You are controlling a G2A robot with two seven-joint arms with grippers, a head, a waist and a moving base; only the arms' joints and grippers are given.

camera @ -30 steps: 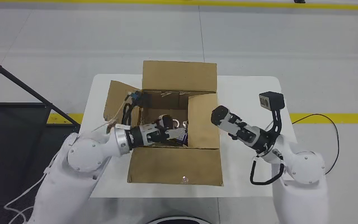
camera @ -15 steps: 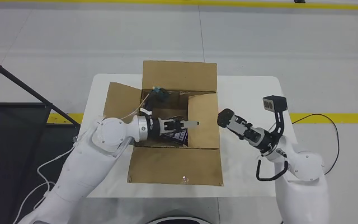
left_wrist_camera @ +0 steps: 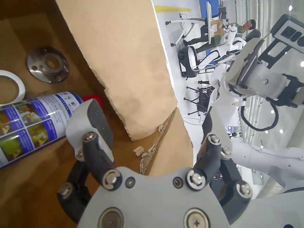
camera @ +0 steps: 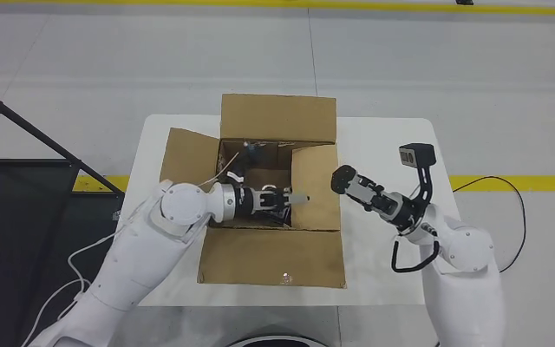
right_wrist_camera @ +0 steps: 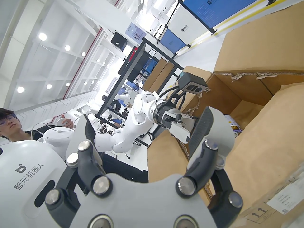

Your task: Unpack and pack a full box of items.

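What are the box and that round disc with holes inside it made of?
The box looks like plain brown corrugated cardboard, matte, with torn fluted edges. The disc seems bare metal, probably steel: grey, dully shiny, with machined holes.

Glossy white arms (camera: 130, 260); left gripper (left_wrist_camera: 149, 124) has grey screw-studded plate, black links, white-backed fingers (left_wrist_camera: 78, 124)
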